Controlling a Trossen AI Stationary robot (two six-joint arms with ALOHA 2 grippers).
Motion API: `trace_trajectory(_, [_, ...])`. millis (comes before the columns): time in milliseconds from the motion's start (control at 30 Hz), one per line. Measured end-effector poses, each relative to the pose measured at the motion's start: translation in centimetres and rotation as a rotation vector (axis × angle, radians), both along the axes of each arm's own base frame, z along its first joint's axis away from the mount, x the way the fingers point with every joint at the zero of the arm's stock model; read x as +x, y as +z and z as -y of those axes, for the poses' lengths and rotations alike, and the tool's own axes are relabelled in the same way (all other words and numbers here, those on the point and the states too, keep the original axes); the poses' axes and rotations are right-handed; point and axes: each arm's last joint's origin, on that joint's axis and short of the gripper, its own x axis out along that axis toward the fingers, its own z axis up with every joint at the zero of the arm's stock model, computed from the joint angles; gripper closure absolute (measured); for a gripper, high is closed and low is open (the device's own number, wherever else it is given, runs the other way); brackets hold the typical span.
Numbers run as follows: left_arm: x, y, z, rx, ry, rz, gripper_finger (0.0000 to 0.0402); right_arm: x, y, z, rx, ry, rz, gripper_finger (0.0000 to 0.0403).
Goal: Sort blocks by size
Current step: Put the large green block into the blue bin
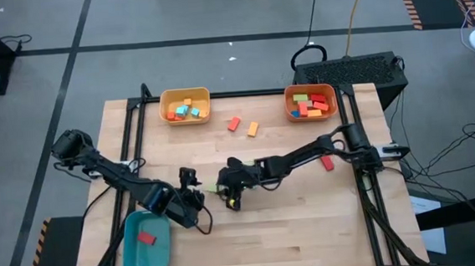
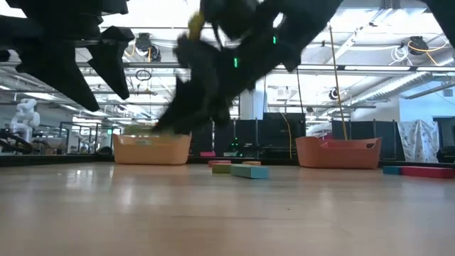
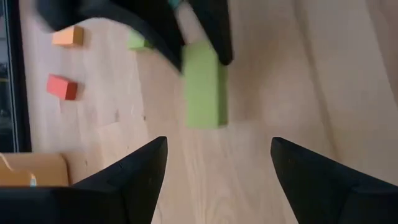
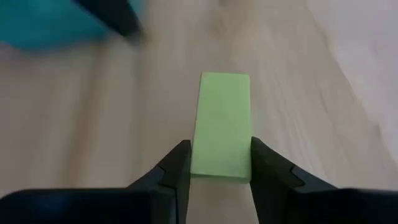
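From above, your right gripper (image 1: 227,194) sits near the middle of the tabletop (image 1: 311,220), its arm stretched in from the right edge. Your left gripper (image 1: 192,185) hovers just beside it, next to the teal bin (image 1: 137,259), which holds one red block (image 1: 148,238). At the far edge, a yellow bin (image 1: 184,93) and an orange bin (image 1: 310,88) each hold mixed blocks. Between them lie a loose red block (image 1: 234,124) and an orange block (image 1: 253,129); another red block (image 1: 328,163) lies near the right arm.

At table height, you see dark arm parts hanging over the tabletop, with a green block (image 2: 222,168) and a light blue block (image 2: 249,171) lying beyond.

Through your left wrist camera, the left jaws stand wide apart and empty, and the green bar (image 3: 204,85) is ahead, pinched by the other arm's dark fingers.

Through your right wrist camera, the right jaws are clamped on the green bar (image 4: 222,126), one finger (image 4: 177,167) against each long side, near its closer end.
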Motion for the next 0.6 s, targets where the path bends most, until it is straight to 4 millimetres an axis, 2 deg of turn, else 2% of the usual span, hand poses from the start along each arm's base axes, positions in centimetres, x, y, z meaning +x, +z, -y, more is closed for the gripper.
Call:
trace_trajectory(100, [-0.1,0.0,0.4,0.003,-0.036,0.007,0.0114,0.0,1.5,-0.1,0.047,0.064,0.045,0.0294])
trace_trajectory(600, [0.2,0.4,1.5,0.043,-0.139,0.074,0.0114,0.3,3.0,-0.4,0.276,0.225,0.137,0.0294])
